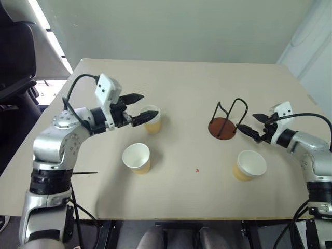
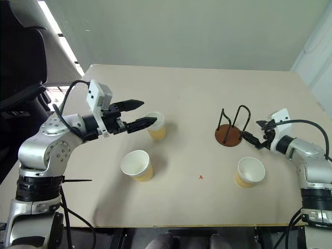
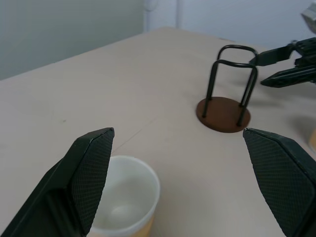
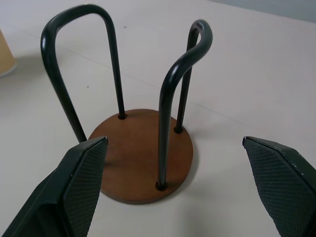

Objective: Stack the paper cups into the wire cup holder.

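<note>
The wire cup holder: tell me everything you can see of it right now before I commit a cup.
The wire cup holder stands upright on the table's right half. It has a round reddish-brown disc base, wood-like, with two thin black wire loops rising from it, their four feet set into the disc. It is empty: no cup sits between the loops. The right gripper, jaws open, faces it from close by without touching. The nearest paper cup stands apart from it.
</note>
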Available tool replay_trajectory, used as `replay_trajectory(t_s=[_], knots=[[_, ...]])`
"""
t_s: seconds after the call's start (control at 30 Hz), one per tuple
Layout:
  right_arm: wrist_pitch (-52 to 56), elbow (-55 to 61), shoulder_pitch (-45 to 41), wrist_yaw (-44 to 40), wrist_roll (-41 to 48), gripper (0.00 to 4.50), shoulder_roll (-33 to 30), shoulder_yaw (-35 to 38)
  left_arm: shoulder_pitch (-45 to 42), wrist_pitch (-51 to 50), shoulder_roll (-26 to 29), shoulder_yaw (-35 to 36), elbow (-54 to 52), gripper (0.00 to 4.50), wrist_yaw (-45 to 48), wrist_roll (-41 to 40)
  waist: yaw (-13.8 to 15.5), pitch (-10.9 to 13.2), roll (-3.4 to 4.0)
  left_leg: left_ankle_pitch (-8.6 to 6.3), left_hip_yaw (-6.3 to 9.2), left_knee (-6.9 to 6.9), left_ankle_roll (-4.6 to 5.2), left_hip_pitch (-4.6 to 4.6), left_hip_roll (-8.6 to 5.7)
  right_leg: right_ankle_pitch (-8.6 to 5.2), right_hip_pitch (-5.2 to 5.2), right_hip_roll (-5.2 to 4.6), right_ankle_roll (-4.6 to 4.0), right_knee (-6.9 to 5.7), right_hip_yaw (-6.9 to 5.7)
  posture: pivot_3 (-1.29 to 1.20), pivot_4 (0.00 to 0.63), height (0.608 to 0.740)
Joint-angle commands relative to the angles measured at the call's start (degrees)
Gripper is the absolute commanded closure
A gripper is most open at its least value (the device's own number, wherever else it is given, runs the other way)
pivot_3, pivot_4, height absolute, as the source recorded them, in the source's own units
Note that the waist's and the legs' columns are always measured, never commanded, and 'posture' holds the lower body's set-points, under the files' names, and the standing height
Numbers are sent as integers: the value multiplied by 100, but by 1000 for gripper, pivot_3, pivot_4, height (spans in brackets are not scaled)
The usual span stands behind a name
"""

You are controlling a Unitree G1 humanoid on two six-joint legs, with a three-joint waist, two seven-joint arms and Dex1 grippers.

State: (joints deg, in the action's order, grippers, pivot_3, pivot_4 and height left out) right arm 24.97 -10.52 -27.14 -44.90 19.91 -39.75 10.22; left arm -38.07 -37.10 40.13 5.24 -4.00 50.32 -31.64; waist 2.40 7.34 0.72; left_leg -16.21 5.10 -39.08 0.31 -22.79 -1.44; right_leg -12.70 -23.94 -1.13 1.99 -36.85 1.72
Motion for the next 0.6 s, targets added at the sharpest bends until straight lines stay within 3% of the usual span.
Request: replay_trajectory(t_s=[0.03, 0.3, 0.6], knots=[[54, 324, 53, 82, 50, 0, -152, 230, -252, 190, 28, -138, 76, 21, 351, 45, 1, 0, 0, 0, 0, 0, 0, 0, 0, 0, 0, 0, 0, 0, 0, 0, 150, 740], [281, 520, 213, -37, 39, 0, -264, 77, -409, 251, 234, -480, 156, 21, 1113, 147, -5, 0, 0, 0, 2, 2, 0, -2, 0, 0, 0, 0, 0, 2, -1, 0, 150, 740], [397, 157, -182, -28, -42, 0, -83, -163, -421, 216, 249, -468, 107, 21, 1248, 194, -23, 0, 0, 0, 2, 1, 0, -2, 0, 0, -1, 0, 0, 4, 0, 0, 150, 740]])
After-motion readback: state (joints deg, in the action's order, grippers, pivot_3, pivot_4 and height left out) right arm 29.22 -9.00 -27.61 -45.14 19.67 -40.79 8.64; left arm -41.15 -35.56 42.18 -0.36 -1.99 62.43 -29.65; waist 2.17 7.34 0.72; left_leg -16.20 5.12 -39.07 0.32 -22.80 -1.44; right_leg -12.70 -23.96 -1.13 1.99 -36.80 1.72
